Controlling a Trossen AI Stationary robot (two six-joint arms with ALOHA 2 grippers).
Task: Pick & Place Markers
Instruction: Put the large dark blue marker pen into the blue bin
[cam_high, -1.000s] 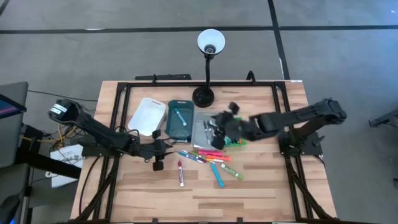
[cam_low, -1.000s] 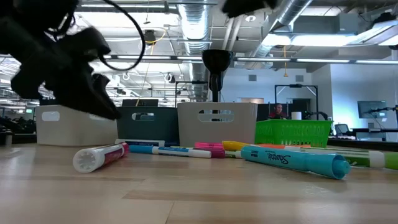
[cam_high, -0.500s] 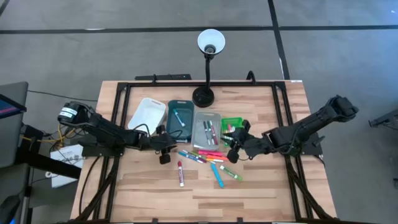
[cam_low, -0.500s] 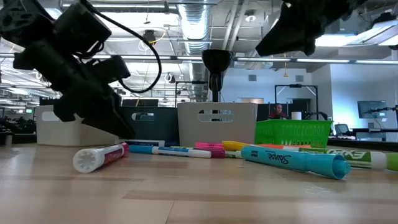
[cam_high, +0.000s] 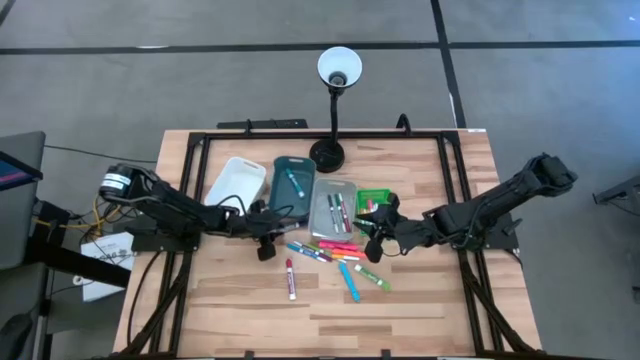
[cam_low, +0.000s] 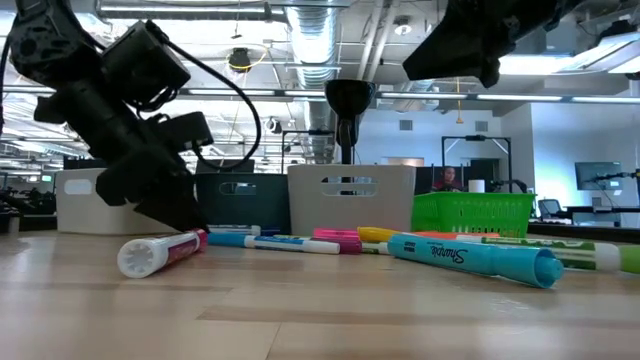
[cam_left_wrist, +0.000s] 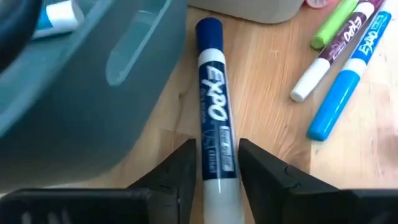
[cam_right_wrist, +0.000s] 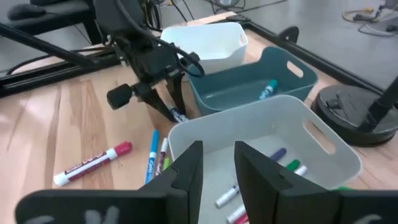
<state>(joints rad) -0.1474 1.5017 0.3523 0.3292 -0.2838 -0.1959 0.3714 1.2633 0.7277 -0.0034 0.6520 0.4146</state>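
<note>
The left gripper (cam_left_wrist: 214, 163) has its jaws apart, straddling the blue marker (cam_left_wrist: 212, 118), which lies on the table just beside the teal tray (cam_left_wrist: 81, 81). No clamp is visible yet. The marker is judged light, rigid and smooth-barrelled, so it may roll or slip. Grip across the barrel near mid-length, not on the cap. The right gripper (cam_right_wrist: 214, 167) hovers over the grey tray (cam_right_wrist: 329, 152), jaws slightly apart and empty. Other markers (cam_high: 335, 255) lie loose between the two grippers.
</note>
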